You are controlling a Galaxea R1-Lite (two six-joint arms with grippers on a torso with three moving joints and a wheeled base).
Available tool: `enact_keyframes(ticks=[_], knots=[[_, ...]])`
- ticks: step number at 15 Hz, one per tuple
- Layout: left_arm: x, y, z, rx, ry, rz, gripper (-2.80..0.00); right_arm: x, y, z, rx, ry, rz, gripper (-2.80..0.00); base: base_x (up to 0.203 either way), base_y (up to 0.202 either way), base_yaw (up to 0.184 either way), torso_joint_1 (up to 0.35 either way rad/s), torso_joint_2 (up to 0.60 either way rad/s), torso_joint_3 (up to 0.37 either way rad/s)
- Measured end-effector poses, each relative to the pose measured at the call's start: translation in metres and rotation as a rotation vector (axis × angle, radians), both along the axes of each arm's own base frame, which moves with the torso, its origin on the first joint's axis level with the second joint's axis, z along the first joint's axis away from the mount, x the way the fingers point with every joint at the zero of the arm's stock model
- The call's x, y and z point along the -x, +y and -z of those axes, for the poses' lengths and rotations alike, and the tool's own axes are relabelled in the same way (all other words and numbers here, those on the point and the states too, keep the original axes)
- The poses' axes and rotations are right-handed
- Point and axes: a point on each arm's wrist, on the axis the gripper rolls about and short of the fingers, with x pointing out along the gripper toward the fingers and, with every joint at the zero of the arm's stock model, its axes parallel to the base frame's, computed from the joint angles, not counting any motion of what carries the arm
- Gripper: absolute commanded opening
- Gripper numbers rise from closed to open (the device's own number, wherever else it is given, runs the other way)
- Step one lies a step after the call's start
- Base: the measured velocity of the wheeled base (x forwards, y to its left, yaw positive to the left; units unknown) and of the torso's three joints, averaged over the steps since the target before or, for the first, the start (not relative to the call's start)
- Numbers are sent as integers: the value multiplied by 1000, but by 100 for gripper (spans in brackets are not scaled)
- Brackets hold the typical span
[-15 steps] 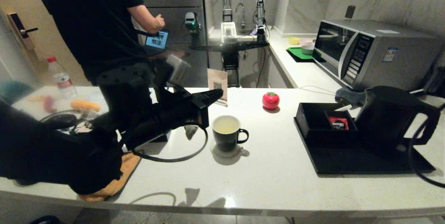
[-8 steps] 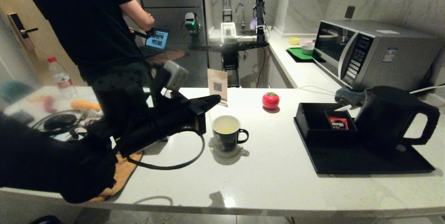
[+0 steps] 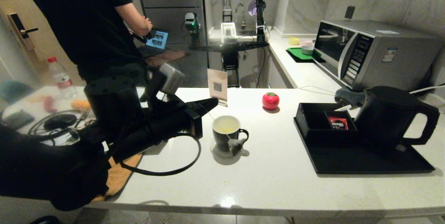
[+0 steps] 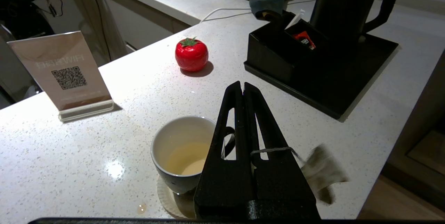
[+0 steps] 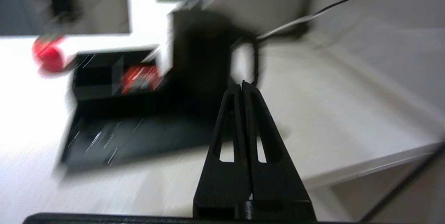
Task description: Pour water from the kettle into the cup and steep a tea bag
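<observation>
The black cup (image 3: 227, 134) stands on a pale coaster mid-table, with pale yellowish water (image 4: 184, 158) inside. Just left of the cup and above it, my left gripper (image 3: 216, 101) (image 4: 242, 85) is shut on the tea bag's string (image 4: 274, 150). The greyish-green tea bag (image 3: 233, 144) (image 4: 323, 170) dangles outside the cup, by its near side close to the handle. At the right, the black kettle (image 3: 389, 116) (image 5: 205, 54) sits on the black tray (image 3: 365, 163). My right gripper (image 5: 242, 84) is shut on nothing, short of the kettle's handle, and out of the head view.
A red tomato-shaped object (image 3: 270, 100) and a QR sign (image 3: 217, 83) stand behind the cup. A red packet (image 3: 337, 122) lies in the tray's black box. A microwave (image 3: 368, 52) is at the back right. A person (image 3: 87, 26) stands behind the table's left end.
The tea bag has swung from the cup's left side across to its near right side. My left arm shifted slightly. The right arm's cable has left the head view.
</observation>
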Motion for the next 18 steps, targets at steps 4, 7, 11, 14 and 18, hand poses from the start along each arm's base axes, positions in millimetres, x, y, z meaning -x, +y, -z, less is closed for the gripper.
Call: enact_keyframes(ticks=[4,7,11,14,18], knots=[[1,0,-1,2,0,0,-280,27,7,30,-6,126,-209,-280,0,0,0,0,0,0],[0,0,-1,3,-1,0,-280,37,10,54,-28,244,-320,-280,0,0,0,0,0,0],[0,0,0,2,2,1,-280,42,14,66,-39,315,-495,-280,0,0,0,0,0,0],[-1,0,0,1,4,0,-280,46,14,68,-48,384,-540,-280,0,0,0,0,0,0],[-1,0,0,1,4,-12,-280,55,11,70,-22,329,-428,-280,0,0,0,0,0,0]])
